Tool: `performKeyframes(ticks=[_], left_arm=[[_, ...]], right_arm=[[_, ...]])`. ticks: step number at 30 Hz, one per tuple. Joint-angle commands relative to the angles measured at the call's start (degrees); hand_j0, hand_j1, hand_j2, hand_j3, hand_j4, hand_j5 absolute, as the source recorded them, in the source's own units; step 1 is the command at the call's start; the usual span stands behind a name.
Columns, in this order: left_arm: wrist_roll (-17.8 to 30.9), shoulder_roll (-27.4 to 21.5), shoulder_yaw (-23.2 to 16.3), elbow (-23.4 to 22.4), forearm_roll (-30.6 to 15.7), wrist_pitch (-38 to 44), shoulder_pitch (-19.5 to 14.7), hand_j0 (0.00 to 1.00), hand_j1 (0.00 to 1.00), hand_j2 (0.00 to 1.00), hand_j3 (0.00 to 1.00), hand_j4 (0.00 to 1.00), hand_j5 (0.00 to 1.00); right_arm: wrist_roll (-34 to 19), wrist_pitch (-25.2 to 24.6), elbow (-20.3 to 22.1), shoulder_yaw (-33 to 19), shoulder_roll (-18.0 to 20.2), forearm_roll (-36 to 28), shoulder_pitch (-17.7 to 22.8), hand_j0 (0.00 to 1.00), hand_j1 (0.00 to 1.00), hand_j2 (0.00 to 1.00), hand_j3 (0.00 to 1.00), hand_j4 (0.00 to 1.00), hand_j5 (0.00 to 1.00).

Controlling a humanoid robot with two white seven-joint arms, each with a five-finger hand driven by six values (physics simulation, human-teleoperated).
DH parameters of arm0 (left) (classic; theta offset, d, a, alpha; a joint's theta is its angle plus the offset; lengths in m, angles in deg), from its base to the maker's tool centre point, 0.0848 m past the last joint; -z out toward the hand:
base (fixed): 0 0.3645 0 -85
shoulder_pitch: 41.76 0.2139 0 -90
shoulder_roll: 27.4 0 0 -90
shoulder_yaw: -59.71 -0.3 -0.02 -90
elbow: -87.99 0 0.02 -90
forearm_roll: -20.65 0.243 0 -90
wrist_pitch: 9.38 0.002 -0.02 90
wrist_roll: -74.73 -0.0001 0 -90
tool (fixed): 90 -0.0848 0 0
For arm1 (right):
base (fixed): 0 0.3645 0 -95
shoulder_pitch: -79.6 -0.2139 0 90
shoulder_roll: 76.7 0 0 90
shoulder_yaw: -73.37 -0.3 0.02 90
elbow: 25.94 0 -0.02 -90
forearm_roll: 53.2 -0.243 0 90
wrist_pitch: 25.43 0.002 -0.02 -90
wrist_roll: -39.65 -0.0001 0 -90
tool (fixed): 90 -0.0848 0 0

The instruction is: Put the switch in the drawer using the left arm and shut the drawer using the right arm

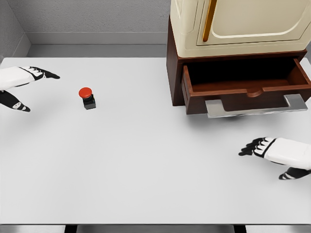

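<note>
Hovering at the far left edge over the white table point(146, 170): left hand point(22, 85), fingers spread wide, thumb splayed down and apart from the rest, gripping nothing. Sitting just to its right, well clear of the fingertips: switch point(87, 98), a red round button on a small dark square base, standing upright on the tabletop, near the table's left side and well apart from the cabinet. Standing at the right rear of the table: dark brown wooden cabinet point(174, 73), bearing a cream-coloured box point(243, 22) with a yellowish vertical handle. Jutting forward from the cabinet's lower part: drawer point(248, 92), pulled open, its interior showing dark and holding nothing visible, a flat grey metal handle point(255, 108) projecting along its front. Hanging low over the table in front of the drawer, near the right edge and not touching it: right hand point(274, 151), fingers extended and relaxed toward the left, thumb lying separate below, clasping nothing.
</note>
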Motion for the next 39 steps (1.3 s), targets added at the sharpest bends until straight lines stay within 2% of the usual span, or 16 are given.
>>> performKeyframes(ticks=[1,5,7,9,11,13,16,18,19,21,26,30,32,37,38,39], left_arm=[[-0.02,-0.05,0.03,-0.05,-0.36,0.16,0.00,1.00,1.00,1.00,1.00,1.00,1.00],[-0.02,0.30,0.03,-0.31,-0.27,0.16,-0.26,1.00,1.00,1.00,1.00,1.00,1.00],[-0.02,4.86,-4.44,-5.93,1.13,0.16,-5.79,1.00,1.00,1.00,1.00,1.00,1.00],[-0.02,7.50,-6.65,-6.73,6.49,0.16,-9.49,1.00,1.00,1.00,1.00,1.00,1.00],[-0.02,9.44,-7.53,-6.73,9.48,0.16,-10.55,1.00,1.00,1.00,1.00,1.00,1.00],[-0.02,11.81,-8.67,-10.24,9.39,0.16,-11.07,1.00,1.00,1.00,1.00,1.00,1.00],[-0.02,12.78,-10.08,-11.38,9.22,0.16,-11.95,1.00,1.00,1.00,1.00,1.00,1.00],[-0.02,14.09,-10.08,-16.92,9.48,0.16,-13.62,1.00,1.00,1.00,1.00,1.00,1.00],[-0.02,14.98,-10.16,-17.71,9.66,0.16,-13.80,1.00,1.00,1.00,1.00,1.00,1.00],[-0.02,15.85,-10.52,-17.71,9.84,0.16,-15.11,1.00,1.00,1.00,1.00,1.00,1.00],[-0.02,18.49,-10.95,-17.45,9.92,0.16,-15.29,1.00,1.00,1.00,1.00,1.00,1.00],[-0.02,18.67,-11.57,-16.84,10.01,0.16,-15.29,1.00,1.00,1.00,1.00,1.00,1.00],[-0.02,18.67,-12.54,-15.25,10.01,0.16,-15.21,1.00,1.00,1.00,1.00,1.00,1.00],[-0.02,18.76,-14.29,-14.46,10.01,0.16,-15.21,1.00,1.00,1.00,1.00,1.00,1.00],[-0.02,18.84,-14.38,-14.46,10.01,0.16,-15.21,0.99,0.99,0.99,0.99,0.99,0.99],[-0.02,19.20,-14.47,-14.55,10.01,0.16,-15.21,0.99,0.99,0.99,0.99,0.99,0.99]], right_arm=[[0.02,-0.14,0.04,0.63,0.16,-0.34,0.00,1.00,1.00,1.00,1.00,1.00,1.00],[0.02,-0.14,0.04,0.10,0.33,-2.98,0.00,1.00,1.00,1.00,1.00,1.00,1.00],[0.02,-0.14,-0.05,-1.92,0.68,-2.98,0.09,1.00,1.00,1.00,1.00,1.00,1.00],[0.02,-0.14,-0.05,-4.47,0.68,-2.98,0.26,1.00,1.00,1.00,1.00,1.00,1.00],[0.02,-0.14,-0.05,-6.40,0.68,-2.98,0.70,1.00,1.00,1.00,1.00,1.00,1.00],[0.02,-0.14,-0.05,-6.58,0.60,-2.98,0.97,1.00,1.00,1.00,1.00,1.00,1.00],[0.02,-0.14,-0.05,-6.58,0.51,-3.06,2.55,1.00,1.00,1.00,1.00,1.00,1.00],[0.02,-0.14,-0.14,-7.37,0.24,-3.06,2.99,1.00,1.00,1.00,1.00,1.00,1.00],[0.02,-0.14,-0.23,-7.46,0.24,-2.98,3.95,1.00,1.00,1.00,1.00,1.00,1.00],[0.02,-0.14,-0.23,-7.46,0.24,-2.71,5.54,1.00,1.00,1.00,1.00,1.00,1.00],[0.02,-0.14,-0.40,-8.42,0.24,-2.71,6.06,1.00,1.00,1.00,1.00,1.00,1.00],[0.02,-0.14,-0.31,-12.37,-0.81,-2.71,7.38,1.00,1.00,1.00,1.00,1.00,1.00],[0.12,-0.14,-0.23,-17.03,-1.51,-2.71,9.93,1.00,1.00,1.00,1.00,1.00,1.00],[6.10,-0.14,-0.23,-17.92,-2.74,-2.71,12.13,1.00,1.00,1.00,1.00,1.00,1.00],[10.05,-0.14,-0.23,-17.92,-2.74,-2.62,12.22,1.00,1.00,1.00,1.00,1.00,1.00],[11.20,-0.14,-0.31,-17.92,-2.74,-2.62,12.22,1.00,1.00,1.00,1.00,1.00,1.00]])
